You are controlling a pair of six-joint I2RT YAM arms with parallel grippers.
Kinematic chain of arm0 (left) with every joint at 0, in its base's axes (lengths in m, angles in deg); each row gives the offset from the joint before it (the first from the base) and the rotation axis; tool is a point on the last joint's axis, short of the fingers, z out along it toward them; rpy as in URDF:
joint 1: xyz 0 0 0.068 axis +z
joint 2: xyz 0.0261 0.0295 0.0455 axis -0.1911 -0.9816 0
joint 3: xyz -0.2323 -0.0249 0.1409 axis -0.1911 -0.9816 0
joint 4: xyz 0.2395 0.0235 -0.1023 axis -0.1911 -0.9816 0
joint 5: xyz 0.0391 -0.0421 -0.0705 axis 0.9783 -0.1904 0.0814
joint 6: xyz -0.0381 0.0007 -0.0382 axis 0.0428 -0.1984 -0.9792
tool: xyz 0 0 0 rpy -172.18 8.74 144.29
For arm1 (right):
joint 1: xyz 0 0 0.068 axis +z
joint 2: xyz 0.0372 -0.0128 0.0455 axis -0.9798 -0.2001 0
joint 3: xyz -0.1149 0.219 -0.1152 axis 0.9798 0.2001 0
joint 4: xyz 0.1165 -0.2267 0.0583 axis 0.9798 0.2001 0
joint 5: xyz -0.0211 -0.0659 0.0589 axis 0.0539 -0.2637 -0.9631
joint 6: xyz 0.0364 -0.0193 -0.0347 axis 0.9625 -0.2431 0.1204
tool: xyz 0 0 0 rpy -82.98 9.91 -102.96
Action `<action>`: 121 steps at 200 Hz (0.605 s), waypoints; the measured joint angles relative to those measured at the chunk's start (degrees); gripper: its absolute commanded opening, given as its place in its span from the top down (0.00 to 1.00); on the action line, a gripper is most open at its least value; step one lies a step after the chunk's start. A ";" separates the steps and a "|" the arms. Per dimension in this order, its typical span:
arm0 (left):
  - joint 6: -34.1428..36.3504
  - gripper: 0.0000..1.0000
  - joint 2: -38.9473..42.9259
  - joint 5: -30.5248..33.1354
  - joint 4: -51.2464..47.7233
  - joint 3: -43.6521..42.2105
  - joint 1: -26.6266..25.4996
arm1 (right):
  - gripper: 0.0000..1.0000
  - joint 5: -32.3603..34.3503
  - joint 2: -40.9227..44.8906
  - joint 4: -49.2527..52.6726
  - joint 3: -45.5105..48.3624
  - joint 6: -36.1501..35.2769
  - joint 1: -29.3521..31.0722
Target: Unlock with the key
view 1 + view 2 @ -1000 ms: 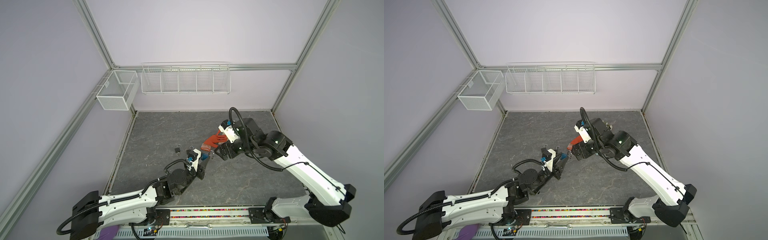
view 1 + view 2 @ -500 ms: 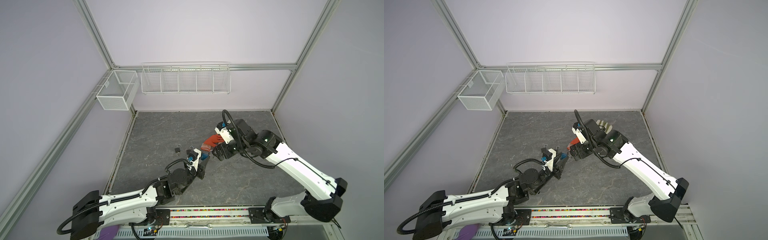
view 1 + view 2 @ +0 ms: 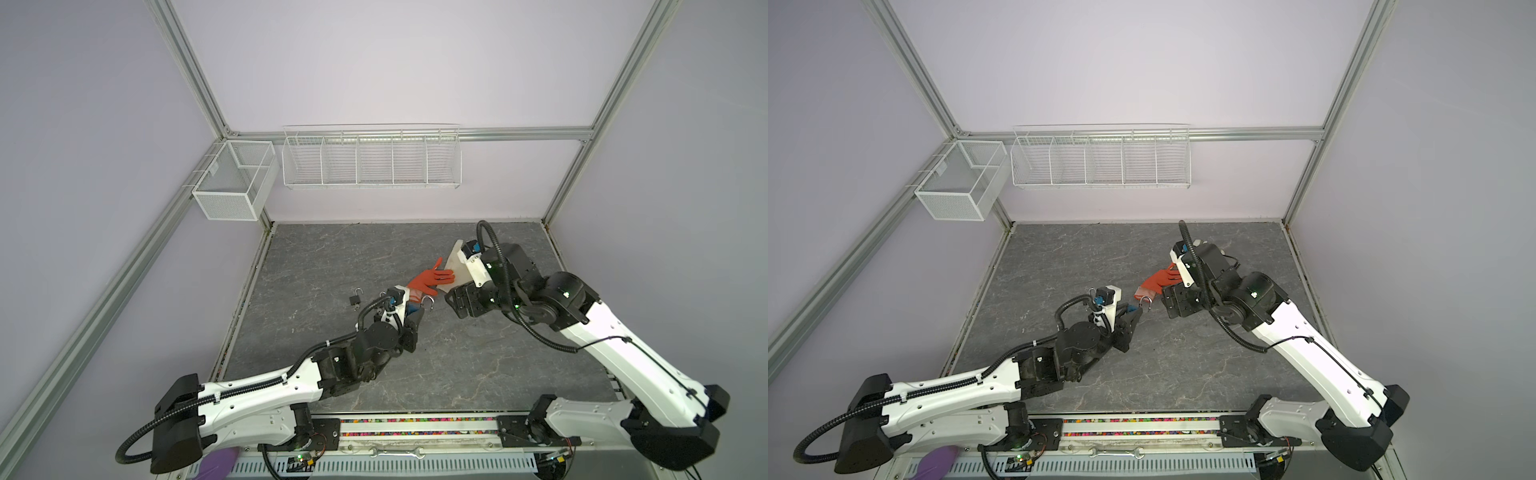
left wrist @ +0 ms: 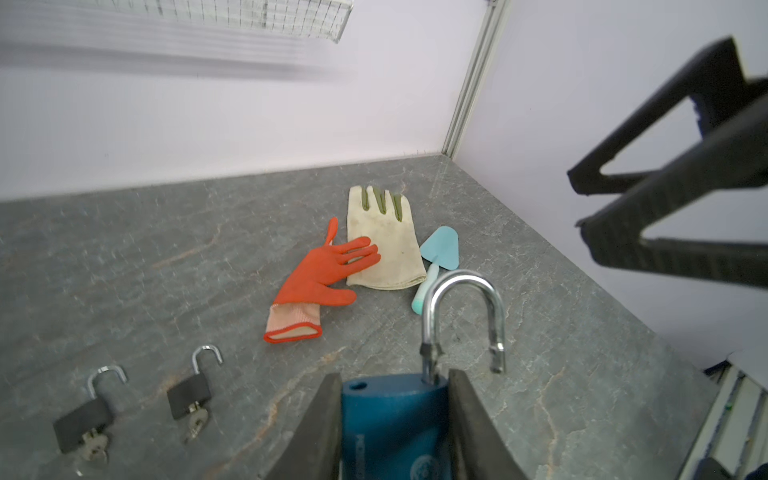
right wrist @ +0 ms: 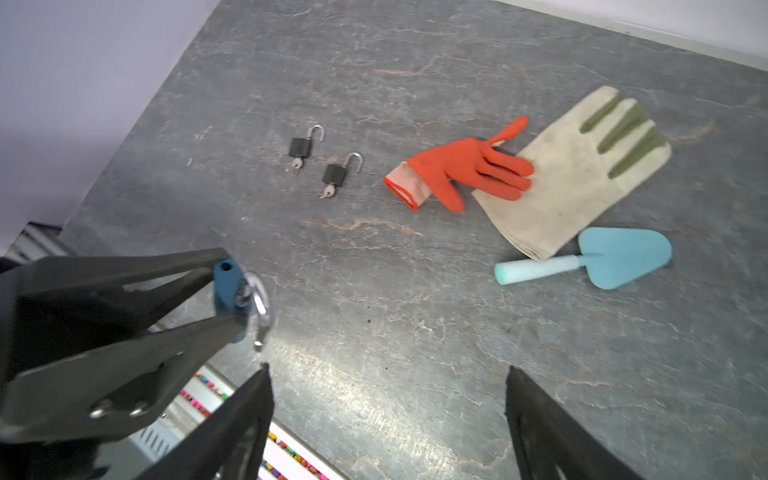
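Walls and aluminium frame close the table [image 3: 415, 374] on three sides. From the orange glove [image 3: 428, 278] back to the rear wall the surface lies bare, and so does the broad stretch from the glove toward the arms' bases. A cream glove [image 5: 569, 174] lies under the orange glove's fingertips, with a pale blue trowel [image 5: 615, 255] just beside it on the side away from the orange glove. Past the orange glove's cuff lie the first black padlock [image 5: 336, 174] and, a little farther, the second black padlock [image 5: 300, 146], each with its shackle open and a key in it.

Since a second ago the right hand [image 5: 387, 370] has drawn slightly away from the orange glove, uncovering its fingers. The left arm has not shifted.

The left hand [image 4: 394, 376] is clamped on the body of the blue padlock [image 4: 395, 415], held off the table near the orange glove's cuff, with the shackle swung open. The right hand's fingers stand wide apart around nothing, near that shackle but clear of it.
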 measured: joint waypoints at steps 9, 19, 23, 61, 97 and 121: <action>-4.07 1.00 -1.60 -0.31 -3.56 1.97 0.00 | 0.12 0.59 0.72 -0.68 2.56 1.01 -1.42; -8.09 1.00 -3.43 -0.87 -7.23 3.69 0.00 | 0.12 0.90 1.22 -1.68 5.51 2.01 -3.06; -9.84 1.00 -4.48 -1.16 -8.70 4.35 0.00 | 0.12 1.09 1.33 -2.05 6.84 2.58 -3.85; -22.08 1.00 -15.98 -3.89 -20.76 9.66 0.00 | 0.11 1.01 2.12 -5.86 16.74 6.86 -9.70; -30.32 1.00 -26.23 -4.96 -29.66 15.72 0.00 | 0.11 -1.36 4.59 -10.60 24.65 9.99 -13.09; -33.35 1.00 -32.98 -4.96 -34.45 21.75 0.00 | 0.11 -2.69 4.79 -13.42 27.87 11.43 -14.67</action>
